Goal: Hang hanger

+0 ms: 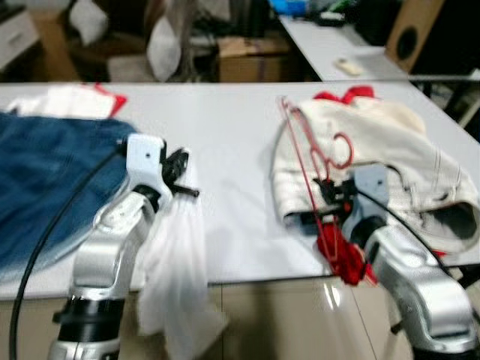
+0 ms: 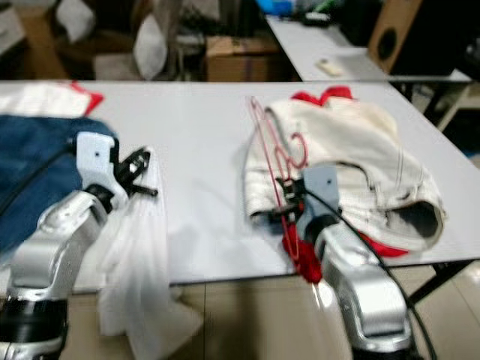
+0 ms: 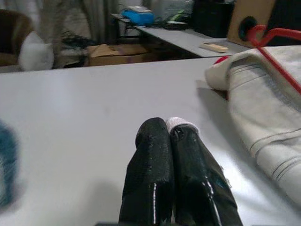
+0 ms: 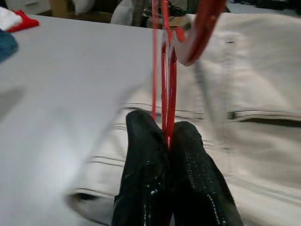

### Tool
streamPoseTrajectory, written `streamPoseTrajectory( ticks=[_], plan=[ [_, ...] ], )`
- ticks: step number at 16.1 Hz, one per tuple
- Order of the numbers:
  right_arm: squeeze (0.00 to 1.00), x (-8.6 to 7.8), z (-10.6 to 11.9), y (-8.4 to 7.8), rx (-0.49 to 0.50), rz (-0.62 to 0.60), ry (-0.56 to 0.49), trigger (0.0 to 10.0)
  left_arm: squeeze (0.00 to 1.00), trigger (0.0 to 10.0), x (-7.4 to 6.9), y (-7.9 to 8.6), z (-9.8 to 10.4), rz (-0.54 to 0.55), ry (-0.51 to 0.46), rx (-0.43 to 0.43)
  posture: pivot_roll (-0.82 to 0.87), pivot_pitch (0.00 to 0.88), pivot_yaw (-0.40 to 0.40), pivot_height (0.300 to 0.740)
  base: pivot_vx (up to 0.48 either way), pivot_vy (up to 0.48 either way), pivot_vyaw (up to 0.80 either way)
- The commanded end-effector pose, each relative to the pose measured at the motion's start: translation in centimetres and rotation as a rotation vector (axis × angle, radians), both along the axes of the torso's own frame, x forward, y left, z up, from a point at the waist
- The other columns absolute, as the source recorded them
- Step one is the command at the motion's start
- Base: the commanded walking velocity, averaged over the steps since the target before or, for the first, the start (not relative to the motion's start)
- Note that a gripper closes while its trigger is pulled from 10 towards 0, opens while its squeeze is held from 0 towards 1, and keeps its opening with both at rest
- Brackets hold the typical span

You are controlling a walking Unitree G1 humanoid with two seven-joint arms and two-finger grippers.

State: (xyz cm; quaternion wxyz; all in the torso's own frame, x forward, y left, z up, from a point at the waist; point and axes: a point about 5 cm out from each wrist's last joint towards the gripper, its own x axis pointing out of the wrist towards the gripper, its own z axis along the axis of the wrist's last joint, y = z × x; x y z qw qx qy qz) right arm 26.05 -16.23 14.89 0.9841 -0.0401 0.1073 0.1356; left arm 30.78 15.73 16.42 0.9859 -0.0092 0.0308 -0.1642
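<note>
At the near edge of the white worktop (image 1: 225, 142), the left gripper (image 1: 182, 177) has its jaws clenched on a thin white cloth (image 1: 178, 285) that hangs down past the edge. To its right, the right gripper (image 1: 334, 196) grasps the red hanger (image 1: 311, 157), jaws pinched on its wire. The hanger is held tilted above a cream garment (image 1: 390, 161) spread on the worktop. Blue denim (image 1: 52, 172) lies at the far left, with a red and white cloth (image 1: 71, 100) behind it.
</note>
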Motion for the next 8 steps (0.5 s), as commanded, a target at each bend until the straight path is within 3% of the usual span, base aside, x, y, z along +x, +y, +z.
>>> streamPoseTrajectory(
  ticks=[1,6,8],
  plan=[
    [0.00,0.1,1.0,-1.0,-0.021,0.011,-0.021,10.0,0.00,10.0,0.5,-1.1,1.3,-0.046,-0.057,-0.003,-0.08,0.000,0.002,0.740,0.371,0.000,0.00],
    [0.00,-1.8,3.8,-3.4,-0.125,0.336,0.000,10.0,0.00,10.0,3.6,-0.5,4.5,-0.070,-0.137,0.005,-0.08,0.000,0.003,0.740,0.369,0.000,0.00],
    [0.00,-3.6,5.4,-4.9,-0.183,0.485,0.035,10.0,0.00,10.0,5.5,-0.2,6.6,-0.066,-0.163,0.009,-0.09,0.000,0.002,0.740,0.360,0.000,0.00]
  ],
)
